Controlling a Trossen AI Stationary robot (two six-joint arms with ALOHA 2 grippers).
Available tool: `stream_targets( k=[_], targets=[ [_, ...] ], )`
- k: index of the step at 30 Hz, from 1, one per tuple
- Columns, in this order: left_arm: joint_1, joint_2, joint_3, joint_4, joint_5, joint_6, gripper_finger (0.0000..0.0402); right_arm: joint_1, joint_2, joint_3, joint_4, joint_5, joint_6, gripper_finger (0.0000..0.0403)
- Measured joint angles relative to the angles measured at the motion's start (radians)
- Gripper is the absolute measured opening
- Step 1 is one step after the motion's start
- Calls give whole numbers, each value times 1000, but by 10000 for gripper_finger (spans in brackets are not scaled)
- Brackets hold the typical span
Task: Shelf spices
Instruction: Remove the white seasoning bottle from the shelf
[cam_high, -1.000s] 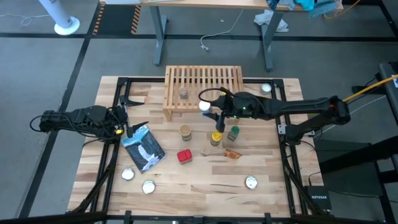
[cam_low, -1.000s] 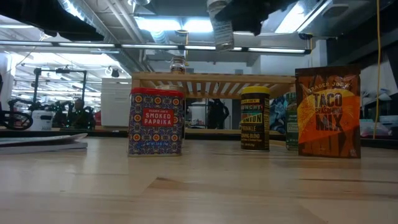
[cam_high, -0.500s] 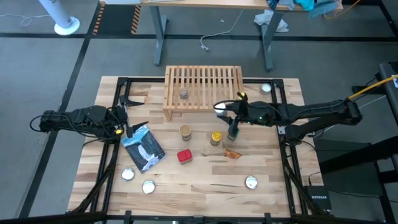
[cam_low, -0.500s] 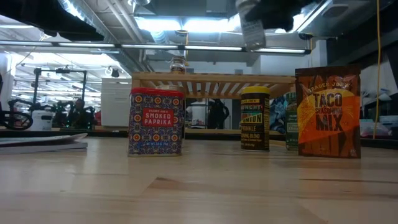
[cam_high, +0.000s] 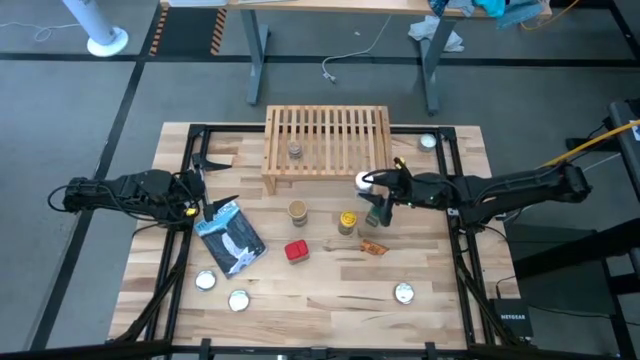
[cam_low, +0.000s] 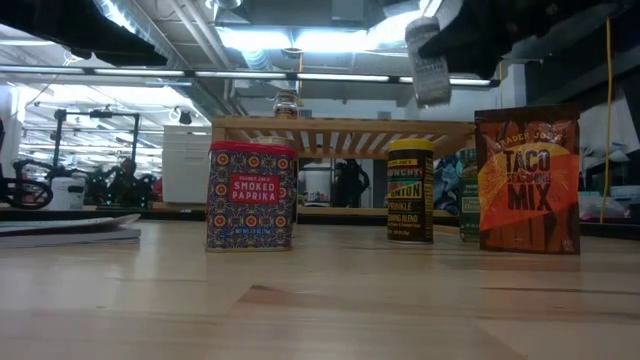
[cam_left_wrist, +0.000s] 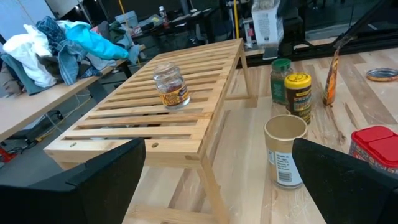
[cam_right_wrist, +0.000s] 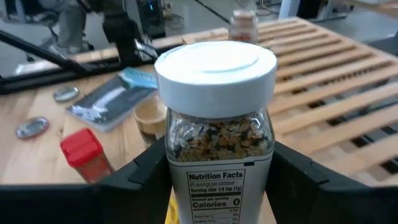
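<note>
Shelf (cam_high: 328, 136): light-wood slatted rack at the table's far edge; almost bare.
Shelved: one small clear jar (cam_high: 296, 150) standing on the slats toward the shelf's left side.
Pouch (cam_high: 232, 237): blue-and-white, flat on the table near the left gripper; not a spice.
Right gripper (cam_high: 372, 187): clenched on the white-lid jar (cam_high: 363, 180), held in the air just off the shelf's front right corner, tilted in the low view.
Left gripper (cam_high: 206, 208): spread wide, holding nothing, waiting at the table's left side beside the pouch.
Red tin (cam_high: 296, 250): on the table, in front of the shelf.
Taco packet (cam_high: 374, 246): on the table, right of the red tin.
Tan-lid jar (cam_high: 298, 211): on the table, just in front of the shelf.
Yellow-lid jar (cam_high: 347, 221): on the table, right of the tan-lid jar.
Green-lid jar (cam_left_wrist: 280, 79): on the table beside the yellow-lid jar, under the right gripper.
Progress: early; by my count one shelved, one in transit, five left to lift.
</note>
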Motion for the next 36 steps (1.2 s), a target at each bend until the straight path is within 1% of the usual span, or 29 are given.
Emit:
stream_targets(
  k=[4,9,14,21,25,36],
  targets=[
    [0,0,0,0,0,0,400,0,0,-19,0,2,2,206],
    [0,0,0,0,0,0,400,0,-9,-57,-6,0,50,206],
    [0,0,0,0,0,0,400,6,-14,-96,18,-32,101,206],
    [0,0,0,0,0,0,400,18,-14,-152,129,-33,104,206],
    [0,0,0,0,0,0,400,18,-14,-197,253,-52,105,206],
    [0,0,0,0,0,0,400,18,5,-288,353,-59,124,206]
  ],
)
